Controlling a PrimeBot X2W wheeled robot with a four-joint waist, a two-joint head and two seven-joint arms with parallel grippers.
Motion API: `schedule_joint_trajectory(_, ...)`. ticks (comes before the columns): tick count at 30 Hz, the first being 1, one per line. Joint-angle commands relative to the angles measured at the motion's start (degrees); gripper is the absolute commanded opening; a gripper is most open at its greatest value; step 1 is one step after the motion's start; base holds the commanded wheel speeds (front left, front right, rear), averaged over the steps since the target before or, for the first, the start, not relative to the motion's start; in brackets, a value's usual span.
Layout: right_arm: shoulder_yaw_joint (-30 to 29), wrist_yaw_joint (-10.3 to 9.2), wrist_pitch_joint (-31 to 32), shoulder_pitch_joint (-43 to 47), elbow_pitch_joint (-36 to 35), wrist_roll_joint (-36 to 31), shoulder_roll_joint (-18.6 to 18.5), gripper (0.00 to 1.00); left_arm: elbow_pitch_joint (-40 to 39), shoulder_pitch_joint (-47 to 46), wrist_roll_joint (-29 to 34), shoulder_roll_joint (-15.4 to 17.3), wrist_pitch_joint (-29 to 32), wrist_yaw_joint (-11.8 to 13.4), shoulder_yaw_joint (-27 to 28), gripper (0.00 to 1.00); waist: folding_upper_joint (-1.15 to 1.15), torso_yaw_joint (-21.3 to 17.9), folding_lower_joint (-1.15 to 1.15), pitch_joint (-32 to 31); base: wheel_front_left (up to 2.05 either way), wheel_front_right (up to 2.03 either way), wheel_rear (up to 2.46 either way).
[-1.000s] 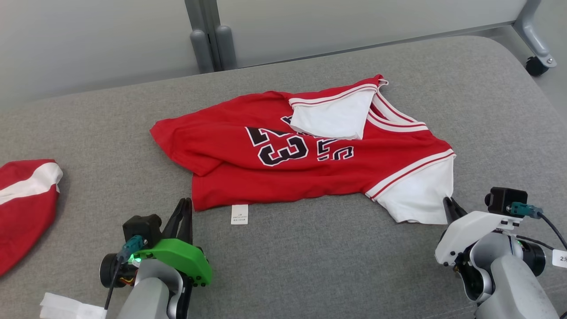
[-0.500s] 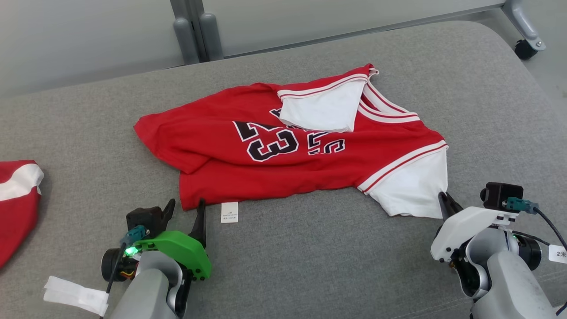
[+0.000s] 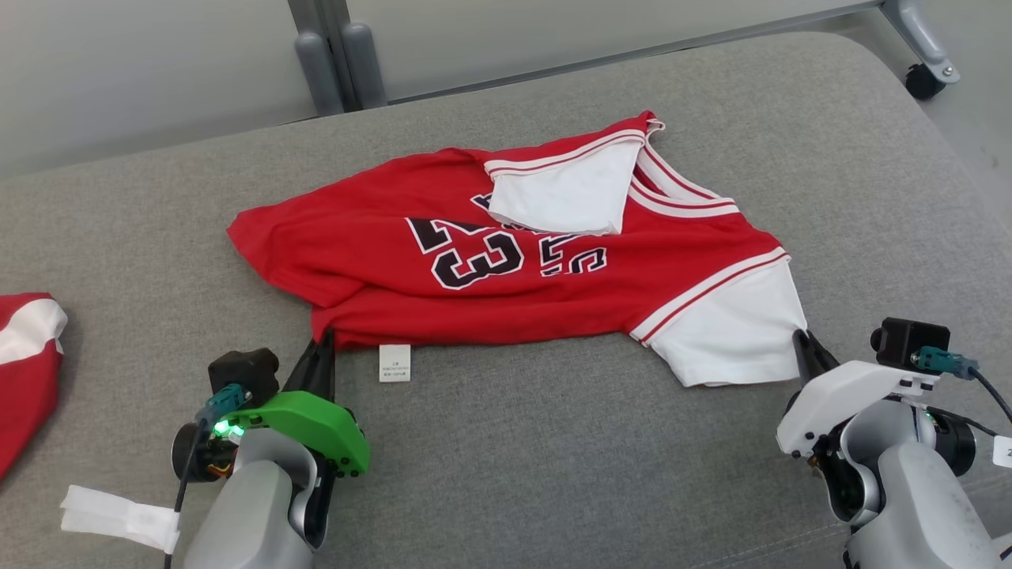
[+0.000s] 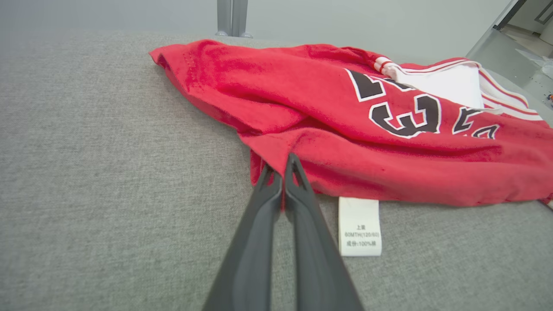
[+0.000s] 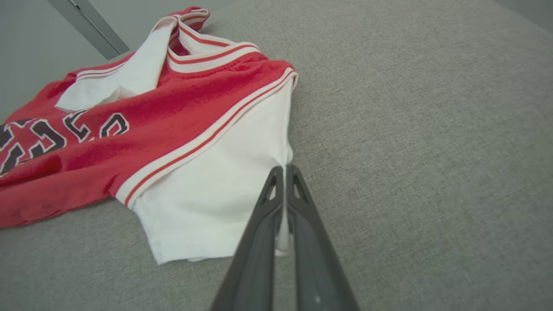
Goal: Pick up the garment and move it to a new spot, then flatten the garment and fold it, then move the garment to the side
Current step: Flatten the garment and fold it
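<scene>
The red jersey (image 3: 514, 276) lies rumpled on a grey cushion (image 3: 553, 458); left gripper (image 3: 322, 348) pinches its hem corner (image 4: 276, 151), right gripper (image 3: 800, 340) clamps the white sleeve (image 3: 735, 332); lifting both evenly, drawn apart, should keep it taut.

Bare grey cushion (image 3: 553, 474) near and right of jersey (image 3: 379, 245); second red garment (image 3: 24, 379) occupies far left.

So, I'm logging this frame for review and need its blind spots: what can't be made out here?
Lettering on the jersey: head view, the folded-over white sleeve covers part of it.
Second red garment: cut off by the head view's left edge.
White strip: head view, too small to identify.
How much cloth the left gripper and right gripper pinch: wrist views, their shut fingers hide it.
</scene>
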Motion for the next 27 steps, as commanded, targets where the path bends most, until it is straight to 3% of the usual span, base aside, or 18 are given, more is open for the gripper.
schedule_joint_trajectory(1,-0.4,0.00,-0.8,-0.1,-0.8,0.8,-0.1,0.00,-2.0,1.3,-0.6,0.4,0.0,-0.4,0.9,0.00,0.00,0.6,0.00,-0.8,0.00,0.00,0.00)
schedule_joint_trajectory(7,0.7,0.00,-2.6,-1.4,-6.6,5.4,-0.1,0.00,-11.6,3.4,-2.9,0.3,0.0,-1.1,2.4,0.00,0.00,1.3,0.00,-2.9,0.00,0.00,0.00)
schedule_joint_trajectory(13,3.1,0.00,-2.4,-4.8,-13.8,7.0,-1.4,0.00,-16.6,0.8,-6.5,1.5,1.0,-1.4,-2.5,0.00,0.00,0.7,0.00,-4.8,0.00,0.00,0.00)
schedule_joint_trajectory(21,7.5,0.00,0.7,-15.8,-19.8,11.5,-3.0,0.00,-25.6,-5.6,-15.9,7.2,8.4,-1.5,-7.2,0.00,0.00,-1.0,0.00,-5.7,0.00,0.00,0.00)
schedule_joint_trajectory(27,7.5,0.00,5.4,-29.3,-20.8,13.8,-5.1,0.00,-29.2,-15.3,-22.3,10.9,16.6,-1.4,-7.4,0.00,0.00,-1.4,0.00,-0.9,0.00,0.00,0.00)
